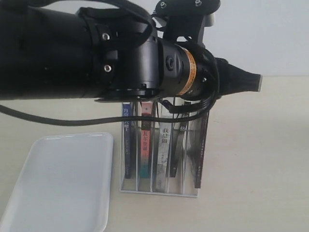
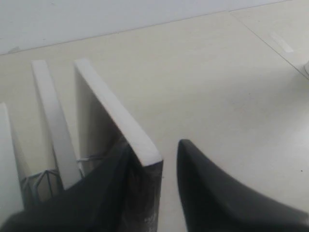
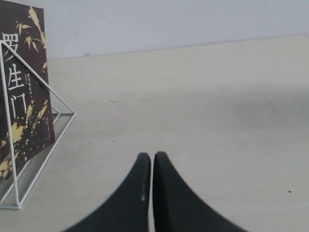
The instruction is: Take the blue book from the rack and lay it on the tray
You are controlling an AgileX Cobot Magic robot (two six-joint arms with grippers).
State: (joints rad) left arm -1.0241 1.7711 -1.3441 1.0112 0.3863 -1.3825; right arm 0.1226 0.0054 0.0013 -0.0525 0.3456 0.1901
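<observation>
The blue book (image 1: 127,140) stands spine-out in the leftmost slot of the white wire rack (image 1: 159,189). The white tray (image 1: 63,183) lies flat to the rack's left. My left arm (image 1: 72,53) reaches across above the rack and hides the book tops. In the left wrist view my left gripper (image 2: 154,143) is open, straddling the top corner of the end book (image 2: 111,111) of the row. That book's cover looks dark brown-black, not blue. My right gripper (image 3: 152,157) is shut on nothing, over bare table beside the rack's end (image 3: 58,130).
Other books share the rack: a red-and-teal spine (image 1: 145,140), a pale spine (image 1: 164,145), a black spine (image 1: 175,150) and a black book with gold bamboo (image 3: 24,92) at the right end. A cable (image 1: 72,121) hangs in front of the rack.
</observation>
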